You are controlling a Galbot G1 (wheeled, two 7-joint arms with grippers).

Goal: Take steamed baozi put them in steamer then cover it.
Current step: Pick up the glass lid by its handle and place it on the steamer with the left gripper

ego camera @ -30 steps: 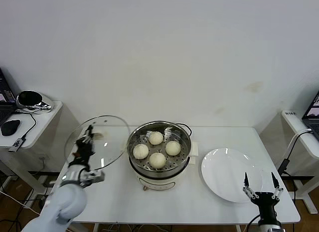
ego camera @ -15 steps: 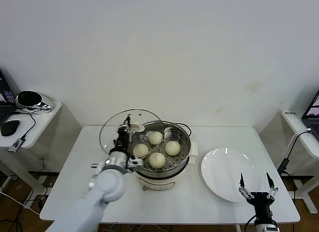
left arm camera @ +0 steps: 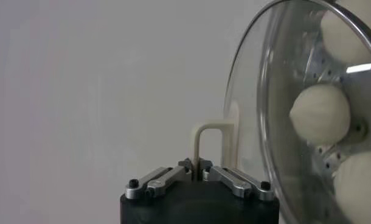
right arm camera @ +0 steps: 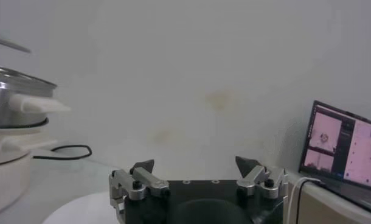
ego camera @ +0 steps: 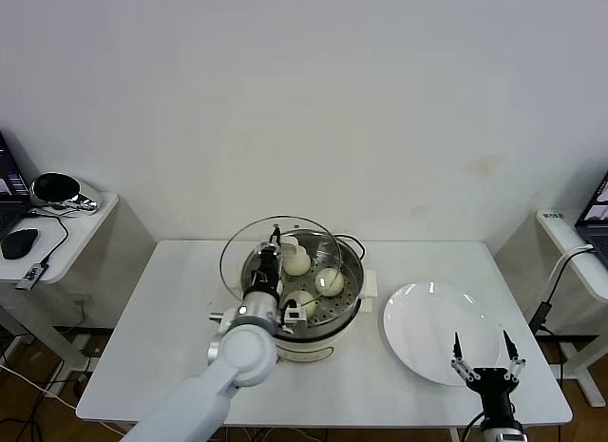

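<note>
The steamer [ego camera: 325, 339] stands mid-table on its cream base with several steamed baozi [ego camera: 329, 281] on its perforated tray. The cover [ego camera: 237, 257], a clear glass lid, hangs tilted above the steamer's left half. My left gripper [ego camera: 272, 259] is shut on its cream handle [left arm camera: 207, 141]. In the left wrist view the jaws pinch that handle, and baozi [left arm camera: 319, 113] show through the glass [left arm camera: 277, 91]. One baozi is partly hidden behind my left wrist. My right gripper [ego camera: 483, 358] is open and holds nothing, well above the near edge of the white plate [ego camera: 427, 333].
A power cord [right arm camera: 70, 152] runs behind the steamer [right arm camera: 9, 100]. Side tables flank the work table: one on the left with a mouse [ego camera: 19, 240] and a round dark object [ego camera: 55, 188], one on the right with a laptop [right arm camera: 343, 145].
My left arm has carried the cover from over the table's left side rightward to above the steamer. The right gripper has sunk slightly and stays open.
</note>
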